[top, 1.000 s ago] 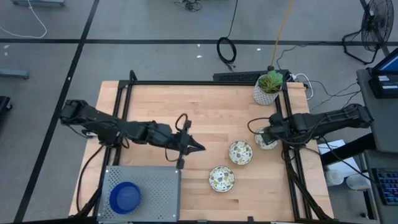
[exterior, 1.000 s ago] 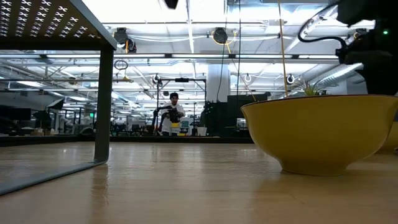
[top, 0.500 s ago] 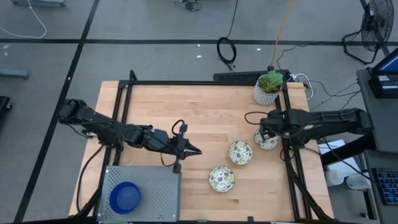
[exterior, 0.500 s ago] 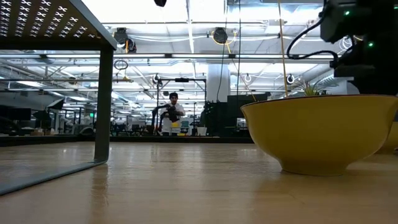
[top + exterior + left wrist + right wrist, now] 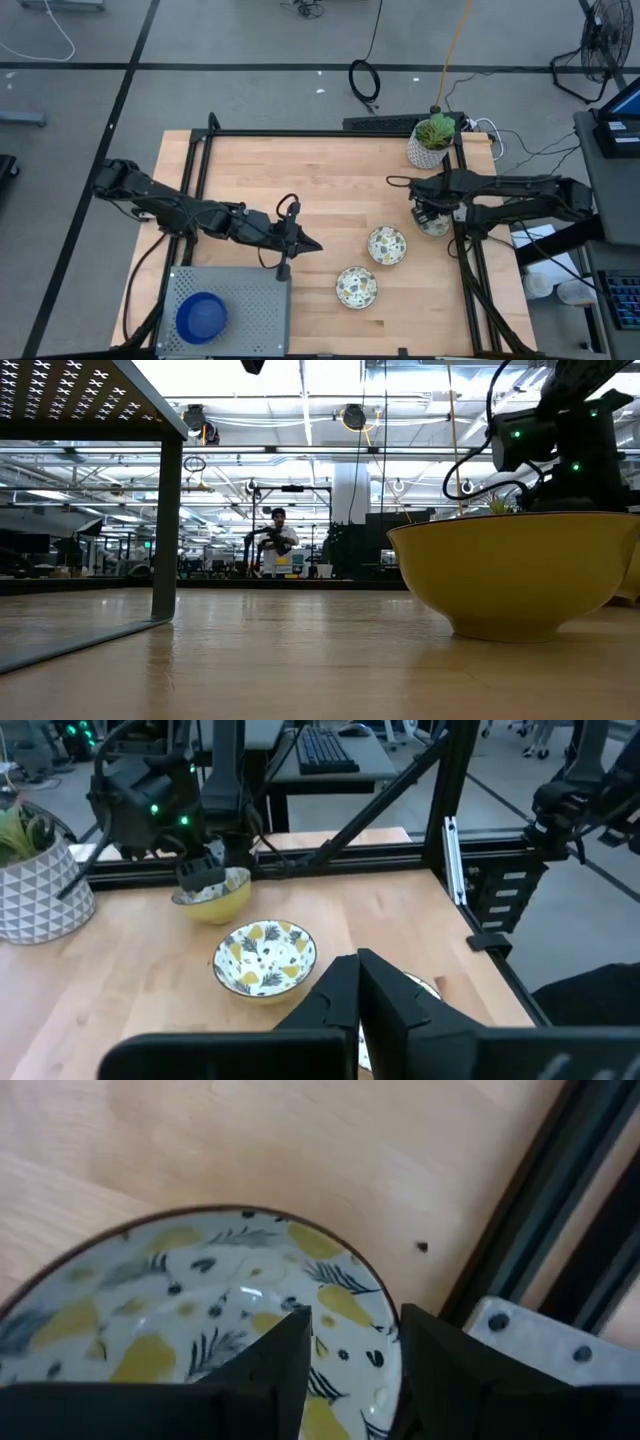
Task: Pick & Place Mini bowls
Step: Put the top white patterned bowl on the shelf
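from above i see the whole wooden bench [image 5: 330, 170]: my left claw [image 5: 312, 242] hangs over bare wood near the middle, fingers pinched together on nothing, and my right claw [image 5: 432, 213] sits over the speckled bowl by the rail [image 5: 433, 226] at the bench's right edge. two more speckled bowls, the middle bowl [image 5: 387, 245] and the front bowl [image 5: 356, 287], lie apart on the wood, and a blue bowl [image 5: 201, 317] rests on the grey perforated tray [image 5: 250, 300] at the front left corner.

my right wrist view shows what the top view cannot: my two dark fingers [image 5: 270, 1370] straddle that bowl's rim, one inside the cream, leaf-patterned glazed hollow and one outside, parted; whether they press the rim i probably cannot say.

the low view reveals a glossy yellow underside on the bowl nearest its lens [image 5: 510, 570], cut off at the frame's right. my left wrist view gives the same yellow outside on the rail bowl, with a white patterned pot with a green plant [image 5: 35, 880] cut off at the edge. only four bowls show anywhere.
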Available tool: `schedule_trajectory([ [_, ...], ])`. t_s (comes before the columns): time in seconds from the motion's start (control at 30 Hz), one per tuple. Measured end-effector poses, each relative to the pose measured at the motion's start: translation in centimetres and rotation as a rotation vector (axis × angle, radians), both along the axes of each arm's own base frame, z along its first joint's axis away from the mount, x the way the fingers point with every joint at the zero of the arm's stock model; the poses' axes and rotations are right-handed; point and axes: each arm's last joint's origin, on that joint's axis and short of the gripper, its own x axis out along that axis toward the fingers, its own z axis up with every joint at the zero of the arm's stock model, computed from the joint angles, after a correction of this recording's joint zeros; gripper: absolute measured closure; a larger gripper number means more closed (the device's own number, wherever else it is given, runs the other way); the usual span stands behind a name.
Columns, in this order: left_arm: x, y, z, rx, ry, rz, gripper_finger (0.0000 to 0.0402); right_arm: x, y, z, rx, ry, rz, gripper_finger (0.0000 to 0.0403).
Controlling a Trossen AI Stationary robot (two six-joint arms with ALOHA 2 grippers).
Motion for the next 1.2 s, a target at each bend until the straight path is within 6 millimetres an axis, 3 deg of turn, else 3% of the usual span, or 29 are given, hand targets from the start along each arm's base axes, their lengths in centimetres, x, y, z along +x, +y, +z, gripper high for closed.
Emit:
schedule_trajectory([
  [0.3, 0.0, 0.0, -0.2, 0.002, 0.018, 0.000, 0.0365, 0.9, -0.4, 0.0, -0.007, -0.118, 0.016, 0.0261],
  [0.5, 0.0, 0.0, -0.2, 0.003, 0.018, 0.000, 0.0378, 2.2, -0.6, 0.1, 0.005, -0.252, 0.044, 0.0261],
  [0.83, -0.1, 0.0, -0.3, 0.009, 0.026, -0.002, 0.0392, 2.5, -0.6, 0.2, 0.030, -0.293, 0.069, 0.0261],
  [1.2, -0.1, 0.0, -0.3, 0.006, 0.032, 0.000, 0.0356, 3.1, 0.3, 5.1, 0.137, -0.282, 0.056, 0.0261],
])
